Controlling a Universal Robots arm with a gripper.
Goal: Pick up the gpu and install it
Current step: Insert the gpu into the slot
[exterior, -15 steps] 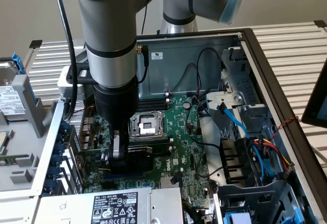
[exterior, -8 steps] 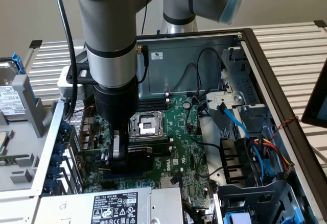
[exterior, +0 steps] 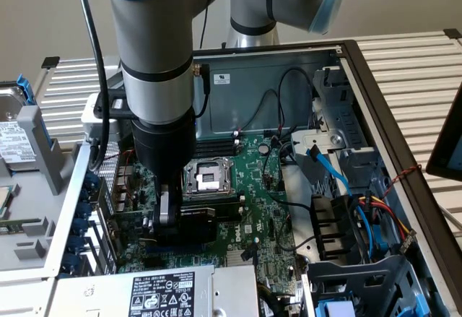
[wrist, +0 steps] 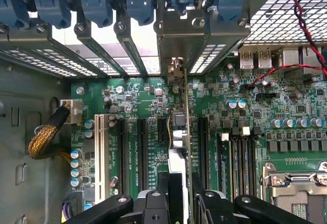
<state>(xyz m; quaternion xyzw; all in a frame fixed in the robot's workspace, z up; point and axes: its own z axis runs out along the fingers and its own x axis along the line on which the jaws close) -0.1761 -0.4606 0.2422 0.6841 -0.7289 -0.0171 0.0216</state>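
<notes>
Tool (wrist: 180,196) clamped on thin upright gpu (wrist: 179,127) edge, over green motherboard (wrist: 138,101) slots

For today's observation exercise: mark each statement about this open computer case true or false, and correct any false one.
1. The pincer grips the gpu edge-on over the motherboard. True.
2. The gpu lies outside the case. False: it is inside the case, at the expansion slots.
3. The CPU socket has a cooler on it. False: it is bare.
4. A blue cable runs inside the case. True.
</notes>
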